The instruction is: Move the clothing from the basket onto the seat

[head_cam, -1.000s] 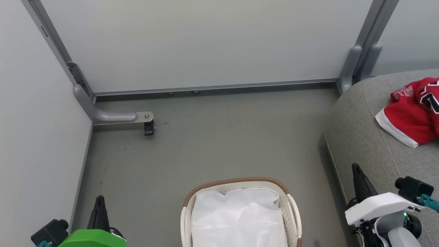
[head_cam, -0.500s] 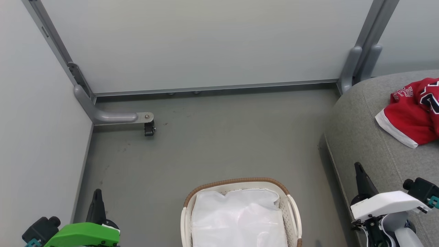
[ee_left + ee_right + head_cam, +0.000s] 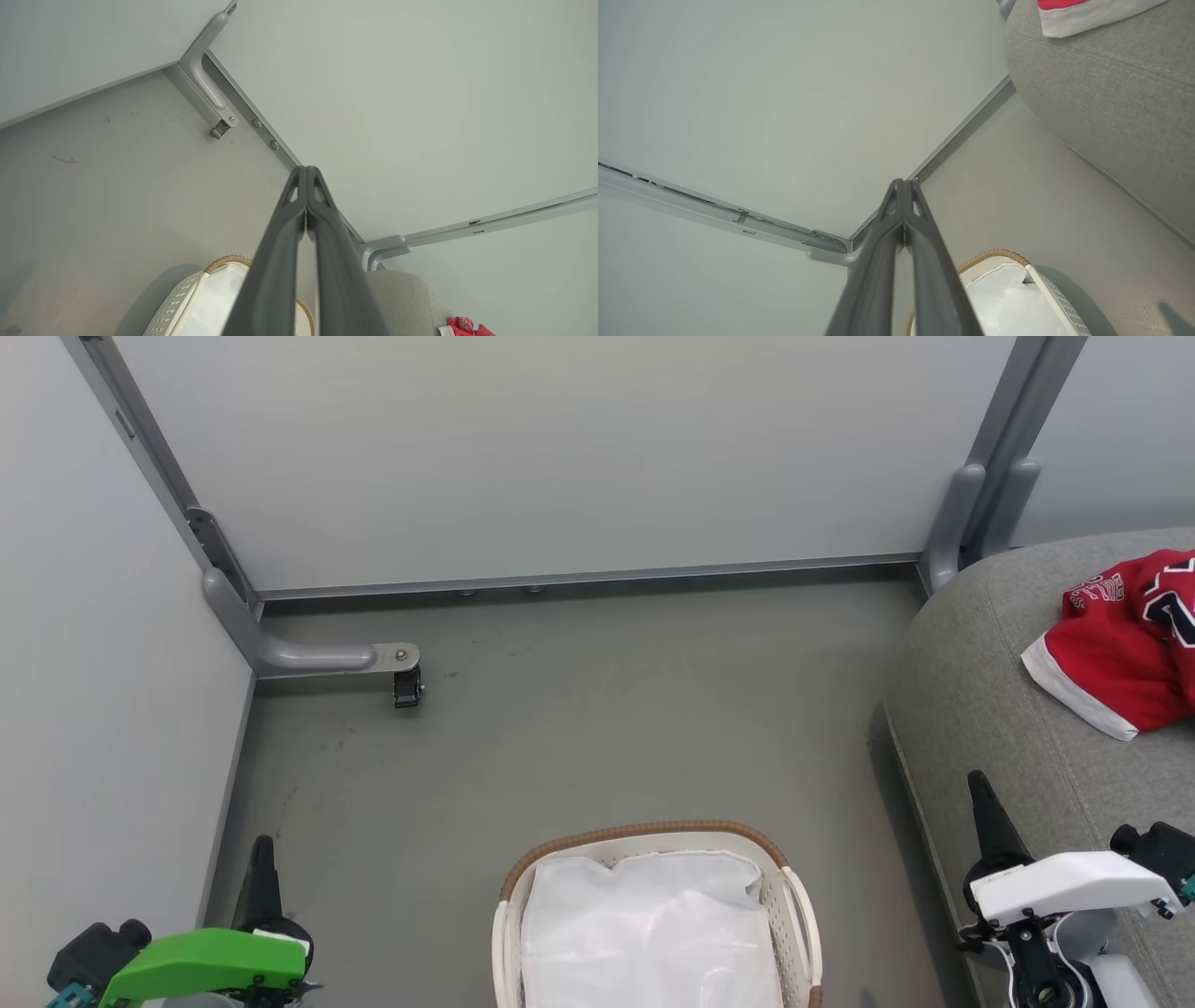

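Grey floor [image 3: 560, 728] boxed in by pale partition walls, with the basket [image 3: 644, 828] sitting on it right in front of the robot, between the two arms. What I can see of its inside is just white liner [image 3: 644, 933], no red, though its near end is cut off by the frame. The clothing [image 3: 1120, 663] is a red jersey lying up on the seat [image 3: 980, 709], a bit in from the rounded end, with its white hem running diagonally. That puts it ahead and to the right of the right gripper [image 3: 982, 803], which hangs just beside the seat's front edge, so the right arm is clearly the nearer one. The left gripper [image 3: 262, 859] is well apart, over by the left wall. Both sets of jaws are pressed together with nothing between them and touch nothing. My guess is the job's basically done.
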### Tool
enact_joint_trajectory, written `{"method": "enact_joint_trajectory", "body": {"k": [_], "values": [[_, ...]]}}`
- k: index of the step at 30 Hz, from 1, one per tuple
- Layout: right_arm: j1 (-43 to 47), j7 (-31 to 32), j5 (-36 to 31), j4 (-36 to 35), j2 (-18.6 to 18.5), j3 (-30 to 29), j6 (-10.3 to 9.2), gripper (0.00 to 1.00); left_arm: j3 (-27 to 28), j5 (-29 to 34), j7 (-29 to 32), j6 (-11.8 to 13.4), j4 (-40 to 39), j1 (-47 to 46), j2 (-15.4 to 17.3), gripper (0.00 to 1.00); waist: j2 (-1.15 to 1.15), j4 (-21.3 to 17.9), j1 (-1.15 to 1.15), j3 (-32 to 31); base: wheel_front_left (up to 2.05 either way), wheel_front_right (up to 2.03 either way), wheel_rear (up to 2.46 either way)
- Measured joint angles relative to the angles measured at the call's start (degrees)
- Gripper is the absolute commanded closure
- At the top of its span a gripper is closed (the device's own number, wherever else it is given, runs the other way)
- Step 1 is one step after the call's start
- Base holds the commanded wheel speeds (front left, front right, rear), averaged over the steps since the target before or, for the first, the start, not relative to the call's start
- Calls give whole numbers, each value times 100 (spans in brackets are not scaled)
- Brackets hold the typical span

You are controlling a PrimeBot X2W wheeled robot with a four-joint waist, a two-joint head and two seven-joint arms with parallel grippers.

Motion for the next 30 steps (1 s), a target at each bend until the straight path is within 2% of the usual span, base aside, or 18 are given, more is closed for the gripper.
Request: {"method": "enact_joint_trajectory", "body": {"k": [30], "values": [[20, 458, 1789, -257, 11, -96, 0, 100, 111, -1657, 459, -15, -247, -154, 7, 100, 0, 9, 0, -34, 0, 0, 0]]}}
